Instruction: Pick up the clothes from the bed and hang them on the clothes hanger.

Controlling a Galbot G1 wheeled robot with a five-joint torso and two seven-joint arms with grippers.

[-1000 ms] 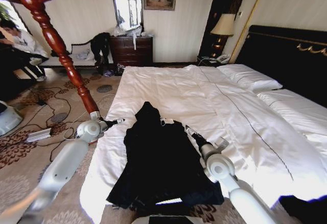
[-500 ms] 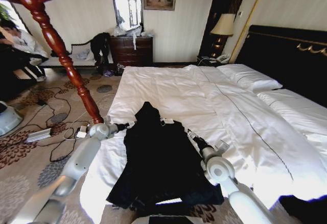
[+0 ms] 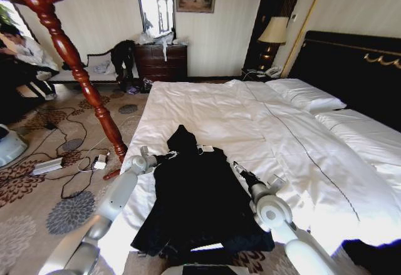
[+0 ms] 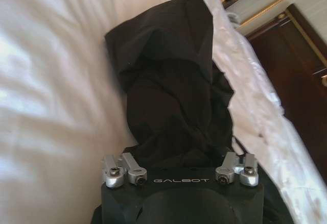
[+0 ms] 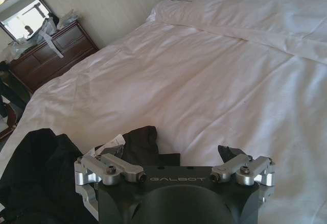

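The clothes, one black jacket, lie flat on the near part of the bed, collar pointing away from me. My left gripper is at the jacket's left shoulder by the collar, open, with the black cloth right in front of its spread jaws. On the jacket's right edge my right gripper stands open over the white duvet, one black fingertip showing beside a fold of the cloth. The red-brown clothes hanger rises left of the bed.
Cables and a power strip lie on the patterned carpet by the hanger's foot. A dark dresser stands at the far wall, a lamp beside the black headboard. Pillows lie at the bed's head.
My left arm has swung right, from beside the hanger's foot onto the bed, up to the jacket's collar. The right gripper has hardly shifted.
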